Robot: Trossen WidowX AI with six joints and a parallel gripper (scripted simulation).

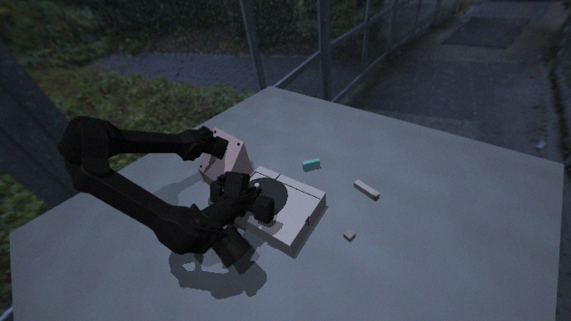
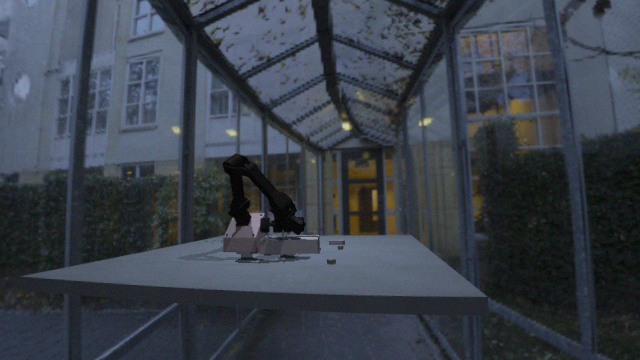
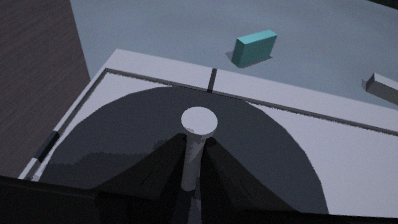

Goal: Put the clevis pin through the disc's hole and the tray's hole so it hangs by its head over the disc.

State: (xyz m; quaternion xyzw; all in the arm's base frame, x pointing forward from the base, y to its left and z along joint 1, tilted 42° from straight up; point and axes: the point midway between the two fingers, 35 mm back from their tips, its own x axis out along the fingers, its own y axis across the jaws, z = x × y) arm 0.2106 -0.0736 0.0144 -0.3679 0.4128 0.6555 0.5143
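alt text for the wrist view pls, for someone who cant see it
A gripper holds a steel clevis pin, head up, above a wide dark disc in a pale rimmed tray. Beyond the tray, a teal block and part of a pale bar rest on the grey table.

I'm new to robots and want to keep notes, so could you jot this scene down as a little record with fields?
claw: closed on the pin
pin: head up, shank between the claw's fingers
disc: dark and round, inside the tray
pin in the holes: cannot tell
beyond the tray: teal block, pale bar
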